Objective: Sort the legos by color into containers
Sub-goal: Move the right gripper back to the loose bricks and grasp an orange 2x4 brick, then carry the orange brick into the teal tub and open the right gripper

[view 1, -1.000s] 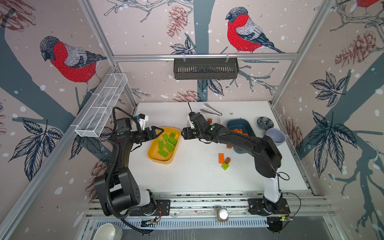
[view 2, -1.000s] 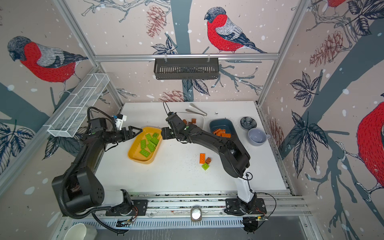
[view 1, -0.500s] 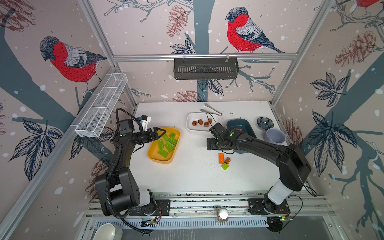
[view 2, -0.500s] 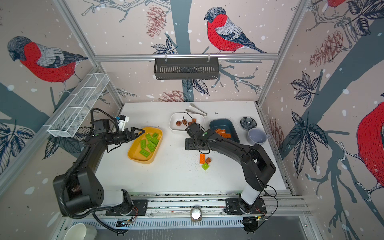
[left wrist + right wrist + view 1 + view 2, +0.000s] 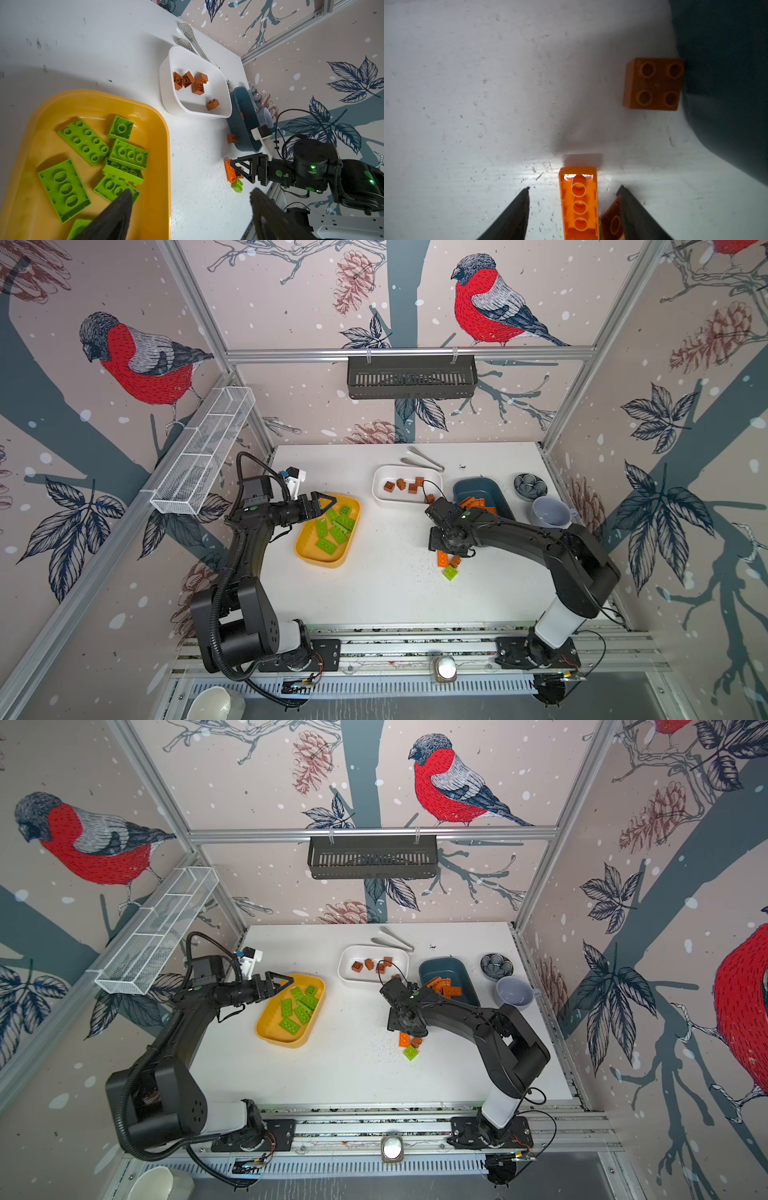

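Several lime green legos (image 5: 332,526) lie in the yellow container (image 5: 307,551), and my left gripper (image 5: 328,506) hovers open and empty over its far left corner. Brown cubes (image 5: 401,484) sit in the white container (image 5: 380,489), orange legos (image 5: 473,502) in the teal container (image 5: 498,493). My right gripper (image 5: 574,187) points down, open, astride an upside-down orange lego (image 5: 579,205) on the table, with a gap on each side. A brown cube (image 5: 455,561) touches that lego, beside one finger (image 5: 631,209). A small green lego (image 5: 450,573) lies just in front. Another brown cube (image 5: 654,83) rests against the teal container's wall.
Metal tongs (image 5: 422,459) lie behind the white container. A grey mug (image 5: 550,512) and a dark flower-patterned dish (image 5: 530,485) stand at the right edge. A black basket (image 5: 411,376) hangs on the back wall, a white mesh rack (image 5: 203,456) on the left wall.
My right arm swung from beside the yellow container to the right, then came down over the loose legos, its jaws narrowing. The left arm hardly moved.
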`<action>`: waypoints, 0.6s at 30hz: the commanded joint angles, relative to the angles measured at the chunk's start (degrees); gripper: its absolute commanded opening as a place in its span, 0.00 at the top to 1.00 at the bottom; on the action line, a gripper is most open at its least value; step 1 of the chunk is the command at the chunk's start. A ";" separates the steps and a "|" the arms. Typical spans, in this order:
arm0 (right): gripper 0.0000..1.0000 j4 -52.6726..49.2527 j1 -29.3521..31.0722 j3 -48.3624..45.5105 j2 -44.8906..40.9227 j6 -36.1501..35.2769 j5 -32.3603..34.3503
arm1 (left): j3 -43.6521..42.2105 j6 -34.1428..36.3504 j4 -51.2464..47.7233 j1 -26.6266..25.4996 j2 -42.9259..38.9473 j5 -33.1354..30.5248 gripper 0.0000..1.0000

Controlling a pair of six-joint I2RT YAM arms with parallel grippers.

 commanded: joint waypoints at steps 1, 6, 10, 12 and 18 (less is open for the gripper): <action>0.32 -0.17 0.10 -0.96 -0.25 1.60 -0.64 | 0.18 0.32 0.93 -0.17 -0.59 1.08 0.12; 0.34 -0.23 2.05 -1.44 0.46 1.39 -1.26 | -1.18 0.36 1.09 -0.17 -1.75 0.96 0.12; 0.38 0.13 2.61 -1.90 1.26 0.96 -1.71 | -2.60 0.40 1.36 -0.17 -2.61 0.92 0.12; 0.41 -0.28 2.65 -2.02 1.60 1.18 -1.31 | -3.08 0.43 1.37 -0.17 -2.98 0.91 0.12; 0.51 -0.64 3.34 -1.89 2.99 0.47 0.04 | -3.60 0.23 1.75 -0.17 -3.43 0.90 0.12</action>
